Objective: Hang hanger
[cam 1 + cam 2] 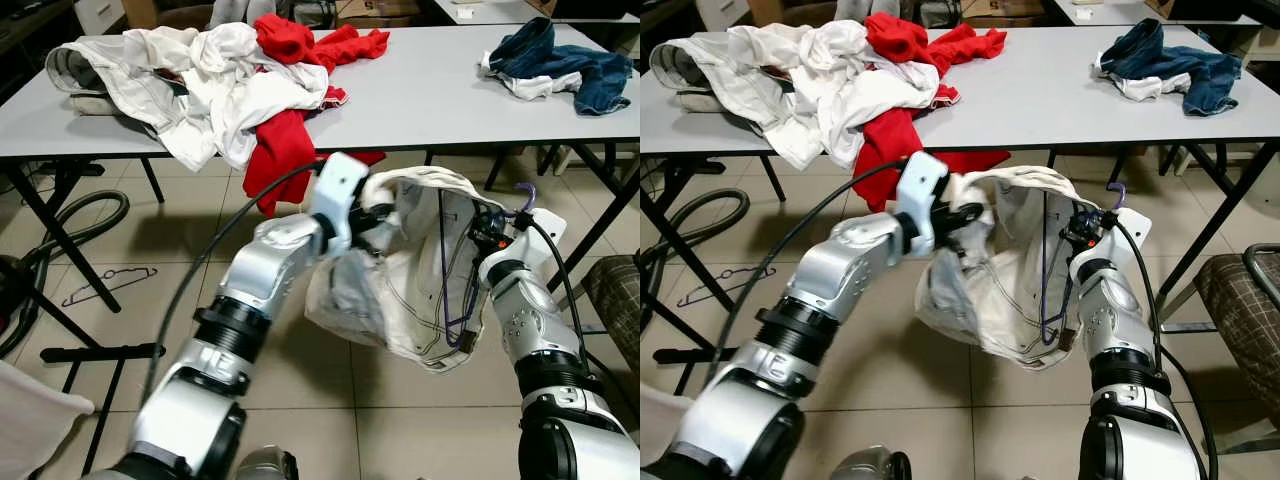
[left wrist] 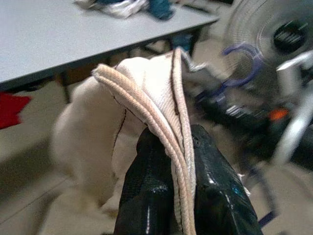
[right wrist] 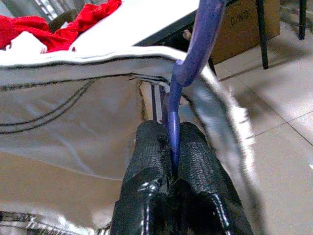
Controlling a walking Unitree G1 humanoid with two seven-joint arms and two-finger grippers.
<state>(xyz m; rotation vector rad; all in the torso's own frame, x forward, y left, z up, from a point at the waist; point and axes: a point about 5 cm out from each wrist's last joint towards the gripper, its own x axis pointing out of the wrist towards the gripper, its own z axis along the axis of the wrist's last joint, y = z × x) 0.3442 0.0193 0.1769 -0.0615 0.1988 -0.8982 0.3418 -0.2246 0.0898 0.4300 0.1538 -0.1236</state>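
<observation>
1. At far left a grey hose [image 1: 70, 215] curls on the tiled floor beside the black legs of the worktop [image 1: 430, 95], and a spare hanger [image 1: 108, 283] lies flat on the tiles under the worktop's left end.
2. On the worktop's left half sits a heap of white clothes [image 1: 200, 85] mixed with red clothes [image 1: 300, 45]; one red piece hangs over the front edge.
3. The left pincer [image 2: 182, 161] is raised in front of the worktop, clenched on the thick seamed edge of a cream garment [image 1: 400, 280], with the cloth pinched between its two black fingers [image 2: 149, 181].
4. The cream garment hangs in the air between the two arms, its opening stretched wide and its lower part sagging toward the floor.
5. A purple hanger [image 3: 193, 54] is partly inside the garment, its hook sticking up above the fabric edge near the right arm.
6. The right pincer [image 3: 171, 147] is clenched on the purple hanger's stem just below the hook, holding it upright at the garment's right side.
7. At the far right end of the worktop lies a pile of blue clothes [image 1: 560, 65] with a white piece beneath it.
</observation>
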